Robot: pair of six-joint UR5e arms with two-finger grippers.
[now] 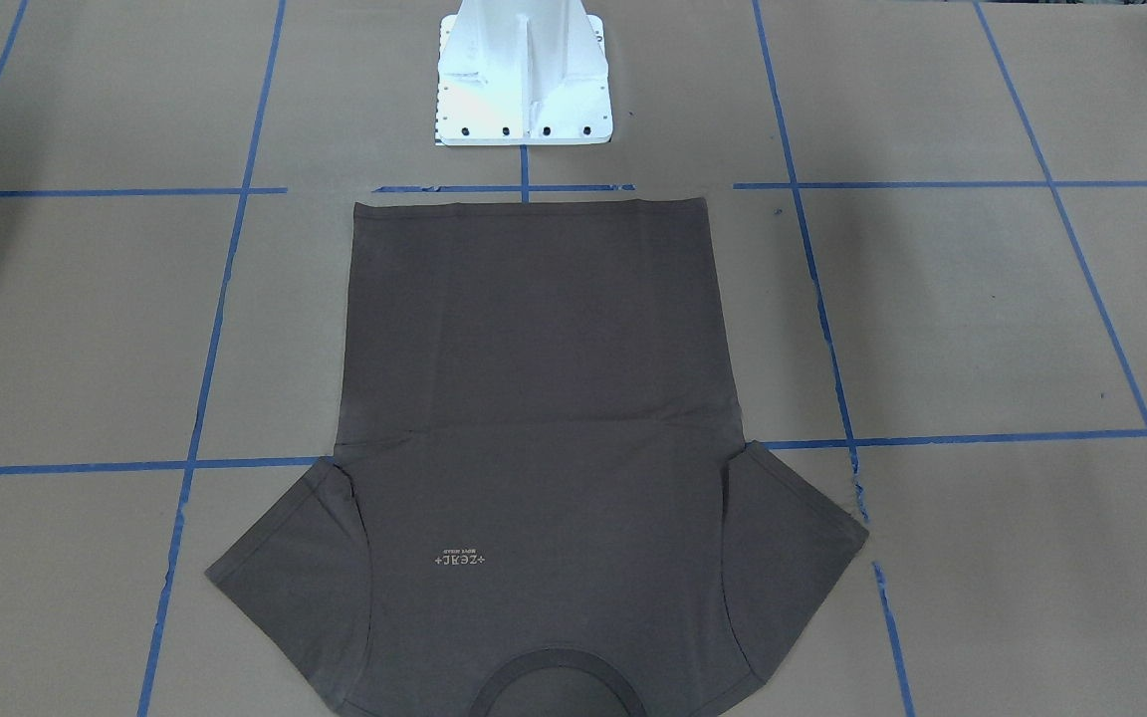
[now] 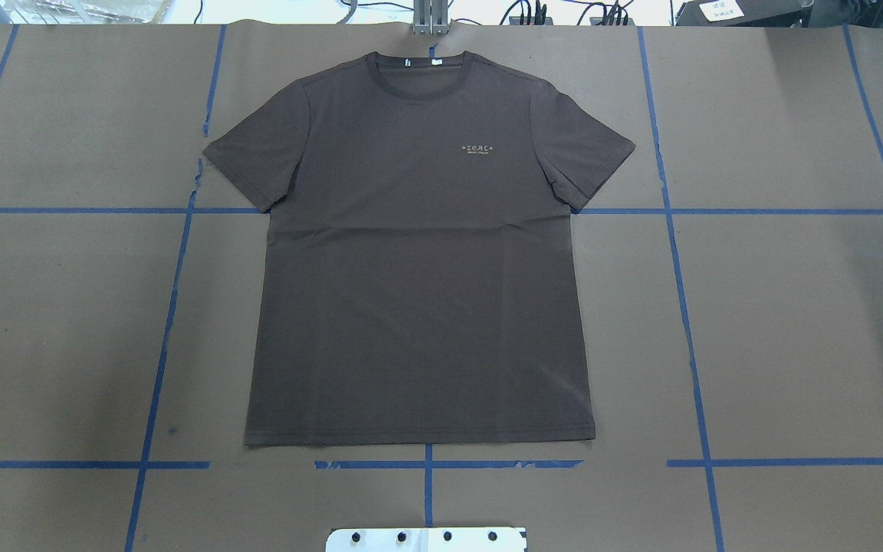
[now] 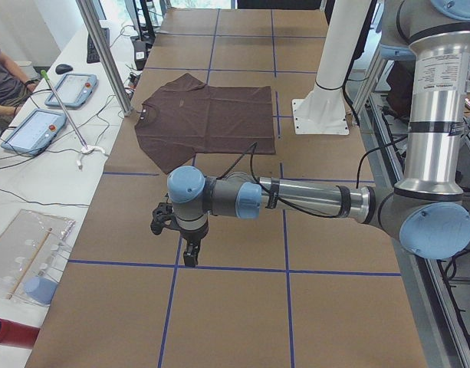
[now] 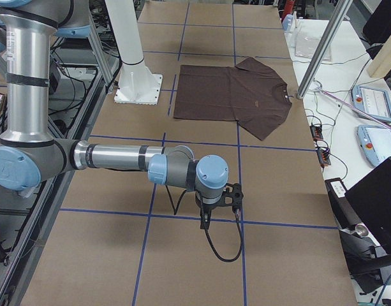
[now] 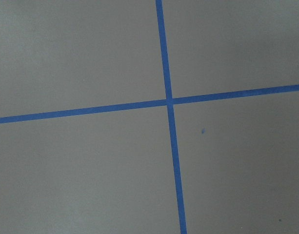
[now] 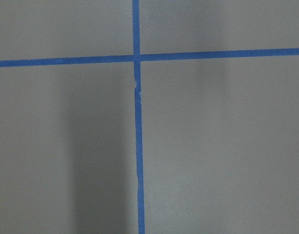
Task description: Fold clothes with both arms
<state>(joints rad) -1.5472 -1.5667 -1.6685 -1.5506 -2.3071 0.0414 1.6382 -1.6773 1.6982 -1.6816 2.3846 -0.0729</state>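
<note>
While both arms hang out over the table's ends, the shirt [image 2: 418, 261] lies flat and chest-up in the middle of the table [image 2: 794, 322], with nothing touching it. The collar [image 2: 418, 77] sits right at the far edge. The hem [image 2: 418, 442] runs toward the robot, just short of the white base [image 1: 524, 75]. Both sleeves [image 2: 257, 153] are spread out to the sides, and the pale lettering [image 2: 477, 148] shows on the chest, on the robot's right. The fabric looks smooth, with only faint creases across the middle.

Out at the table's left end, the left arm [image 3: 304, 199] stretches level above the brown surface. The left gripper [image 3: 191, 257] points straight down, off the surface and well apart from the shirt. Its jaws are apart, and the wrist view gives only table surface and a crossing of blue tape [image 5: 171, 146].

It's the same picture at the right end: the right arm [image 4: 112, 157] is held level, and the right gripper [image 4: 205, 220] points down close to a tape line, well apart from the shirt. Its jaws, though, cannot be judged. The wrist view there shows table, another tape crossing and a soft shadow.

Beyond the far edge, a person [image 3: 1, 80] sits at a white bench with two screens [image 3: 73, 88] lying on it.
</note>
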